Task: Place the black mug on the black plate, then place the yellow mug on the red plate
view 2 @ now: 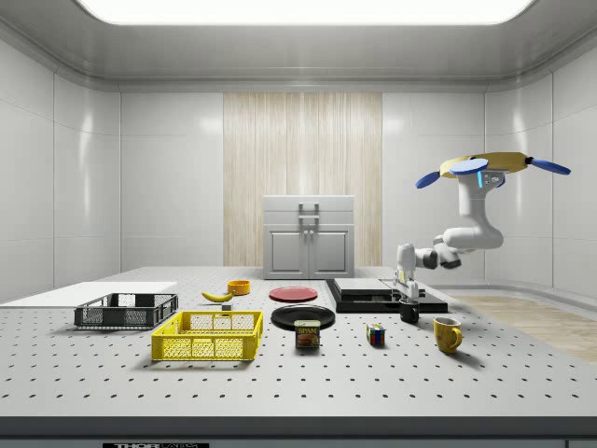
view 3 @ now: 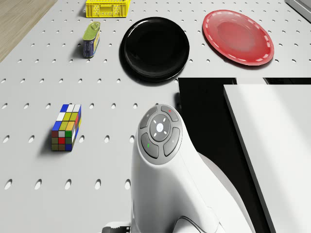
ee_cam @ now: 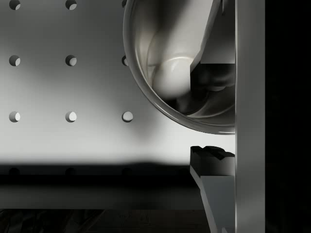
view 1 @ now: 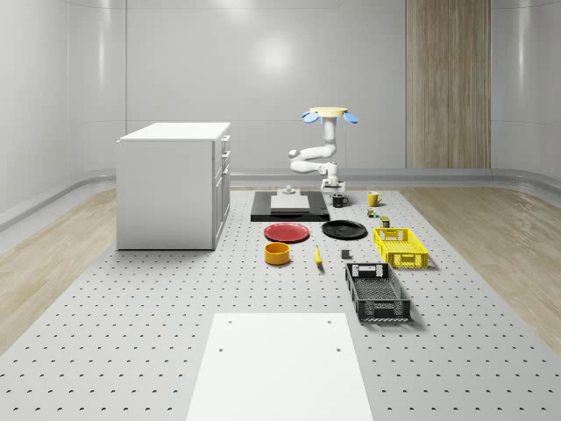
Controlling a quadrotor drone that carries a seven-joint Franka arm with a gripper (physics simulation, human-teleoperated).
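Black mug [view 2: 409, 314] sitting on bench [view 2: 522, 373], right of side view; tool [view 2: 408, 297] straddling rim, fingers spread; drone [view 2: 485, 168] hovering above.

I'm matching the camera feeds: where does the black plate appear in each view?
Whole-scene view: black plate, right of the red plate.
Side view: it lies in front of the red plate.
Drone view: it lies between the can and the red plate.
Shared landmark: the red plate.

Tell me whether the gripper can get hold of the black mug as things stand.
Probably yes. The gripper is right at the black mug, one finger inside the rim, the other outside. Nothing blocks it; the drone hovers above the black platform.
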